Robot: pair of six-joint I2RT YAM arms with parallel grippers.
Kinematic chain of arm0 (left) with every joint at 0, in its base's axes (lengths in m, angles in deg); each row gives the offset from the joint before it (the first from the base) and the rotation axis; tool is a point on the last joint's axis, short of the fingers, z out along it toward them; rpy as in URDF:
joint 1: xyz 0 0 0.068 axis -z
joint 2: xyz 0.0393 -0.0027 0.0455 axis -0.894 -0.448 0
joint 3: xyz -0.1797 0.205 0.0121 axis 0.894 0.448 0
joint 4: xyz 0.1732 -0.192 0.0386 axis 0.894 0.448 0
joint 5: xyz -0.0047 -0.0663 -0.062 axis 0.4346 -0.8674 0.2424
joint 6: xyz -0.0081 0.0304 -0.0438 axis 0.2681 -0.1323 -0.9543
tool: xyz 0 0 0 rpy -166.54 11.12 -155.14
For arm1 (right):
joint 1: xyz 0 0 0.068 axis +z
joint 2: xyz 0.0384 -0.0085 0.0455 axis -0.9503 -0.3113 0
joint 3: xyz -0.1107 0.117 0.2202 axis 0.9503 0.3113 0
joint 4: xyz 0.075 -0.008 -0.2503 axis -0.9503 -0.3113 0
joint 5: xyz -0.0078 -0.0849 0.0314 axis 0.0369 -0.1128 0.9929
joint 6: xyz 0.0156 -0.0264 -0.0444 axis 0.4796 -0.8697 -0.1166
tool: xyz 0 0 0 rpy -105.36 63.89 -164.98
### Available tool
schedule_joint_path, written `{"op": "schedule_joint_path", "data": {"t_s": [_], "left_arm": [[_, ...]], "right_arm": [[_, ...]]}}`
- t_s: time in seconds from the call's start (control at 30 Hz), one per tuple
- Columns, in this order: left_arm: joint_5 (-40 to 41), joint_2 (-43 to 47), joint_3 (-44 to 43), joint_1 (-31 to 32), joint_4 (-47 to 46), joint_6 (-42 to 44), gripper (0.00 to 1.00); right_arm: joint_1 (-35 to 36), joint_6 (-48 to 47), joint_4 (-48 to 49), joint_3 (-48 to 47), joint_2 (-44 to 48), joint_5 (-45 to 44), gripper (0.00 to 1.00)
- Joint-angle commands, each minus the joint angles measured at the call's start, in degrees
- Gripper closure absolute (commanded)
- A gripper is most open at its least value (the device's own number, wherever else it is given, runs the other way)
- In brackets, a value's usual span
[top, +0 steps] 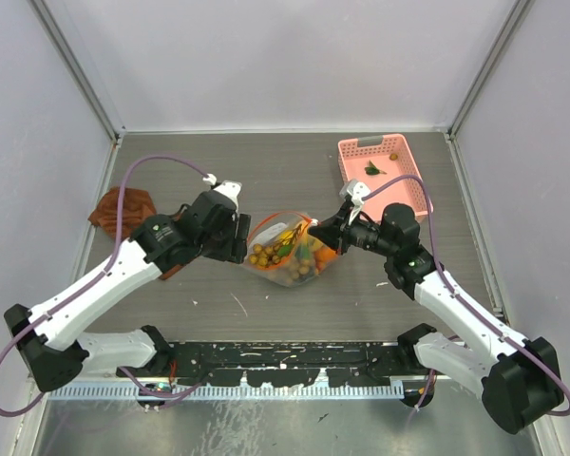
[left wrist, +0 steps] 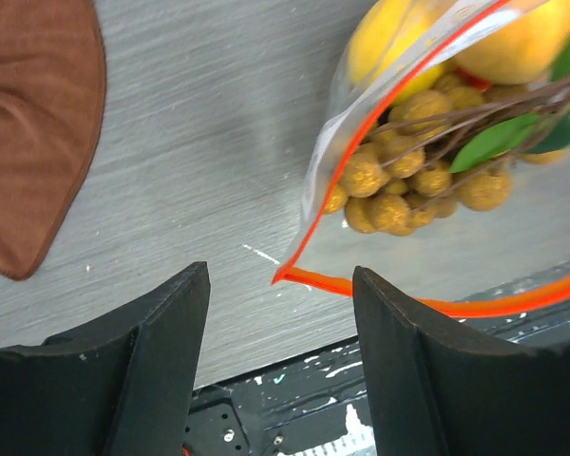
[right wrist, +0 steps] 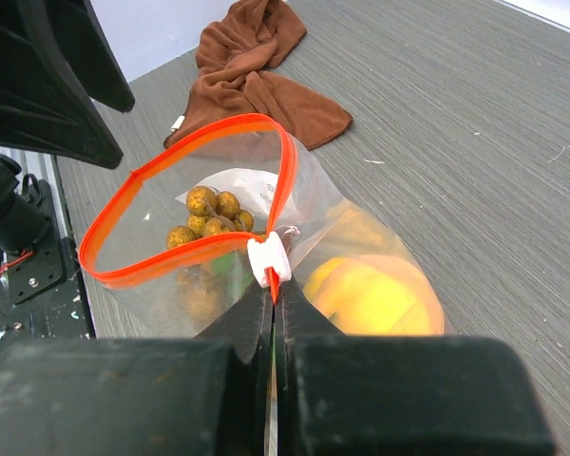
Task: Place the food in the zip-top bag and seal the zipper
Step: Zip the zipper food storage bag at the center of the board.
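The zip-top bag lies mid-table with its mouth open in a loop. Inside are tan-brown berries, green leaves, a yellow fruit and an orange fruit. The orange-red zipper carries a white slider at its right end. My right gripper is shut on the zipper strip just behind the slider. My left gripper is open. The bag's left corner lies just beyond its fingertips, not gripped. In the top view the left gripper and the right gripper flank the bag.
A brown cloth lies at the left, behind my left arm, and it also shows in the left wrist view. A pink basket holding a small green leafy piece stands at the back right. The table's black front rail is well short of the left fingers.
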Motion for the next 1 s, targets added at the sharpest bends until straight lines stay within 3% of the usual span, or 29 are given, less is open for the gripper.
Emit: {"op": "schedule_joint_path", "data": {"t_s": [0.0,0.27,0.5,0.97], "left_arm": [[1.4,-1.4,1.2,-1.1,0.1,-1.0,0.38],[-1.7,-5.3,2.0,-1.9,-1.3,-0.3,0.55],[-1.0,-4.8,0.9,-2.2,0.8,0.9,1.0],[5.4,-1.3,-9.2,-3.0,15.2,4.7,1.0]], "right_arm": [[0.3,0.0,3.6,-3.3,0.2,1.1,0.99],[0.2,-0.1,3.6,-3.2,0.8,1.0,0.99],[0.2,-1.1,2.5,-3.5,1.4,0.5,0.99],[0.1,-6.8,-4.2,-4.0,1.7,-2.7,0.99]]}}
